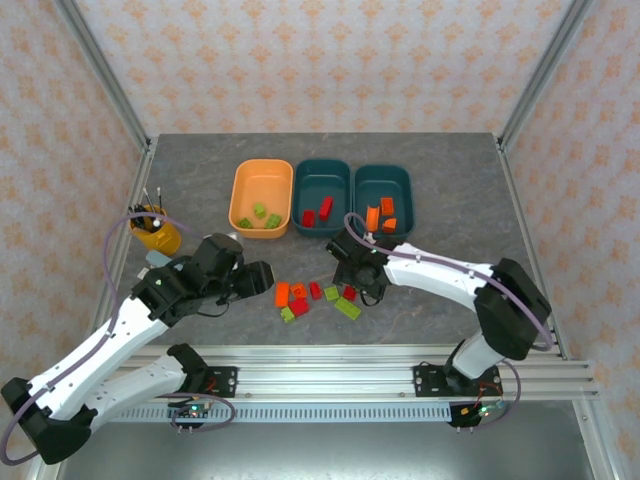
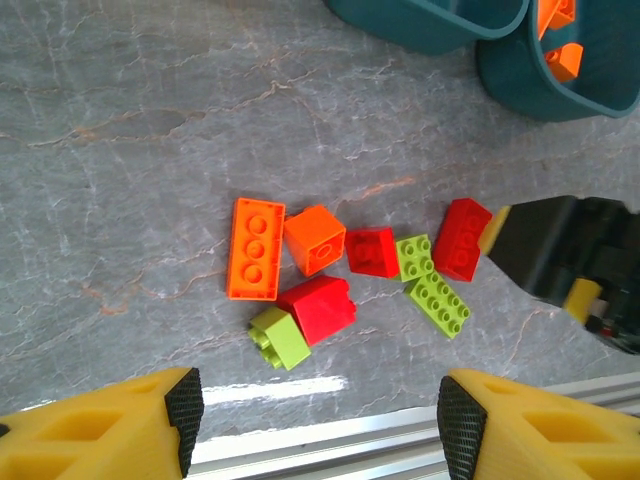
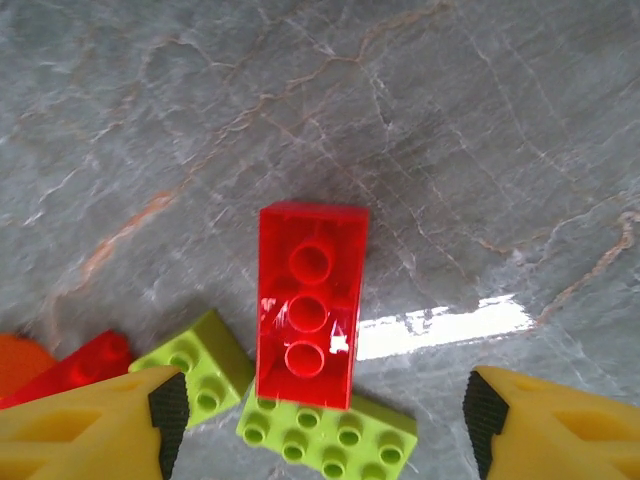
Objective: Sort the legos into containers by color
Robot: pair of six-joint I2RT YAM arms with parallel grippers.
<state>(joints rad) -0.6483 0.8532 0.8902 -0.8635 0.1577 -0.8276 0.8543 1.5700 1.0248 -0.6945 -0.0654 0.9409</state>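
Observation:
Loose legos [image 1: 315, 298] in red, orange and lime lie in a small heap on the grey table, in front of the containers. The light orange tray [image 1: 243, 190] holds lime bricks, the middle teal tray [image 1: 321, 170] red ones, the right teal tray [image 1: 384, 175] orange ones. My left gripper [image 2: 320, 410] is open above the table just left of the heap, close to a lime brick [image 2: 280, 337] and a red block [image 2: 318, 309]. My right gripper [image 3: 325, 420] is open low over a red brick [image 3: 310, 300] that lies hollow side up, its near end on a long lime brick [image 3: 328, 440].
A yellow cup of tools [image 1: 153, 230] stands at the table's left side. An aluminium rail [image 1: 380, 360] runs along the near edge, just in front of the heap. In the left wrist view the right gripper's black body [image 2: 560, 255] sits beside the heap's right end.

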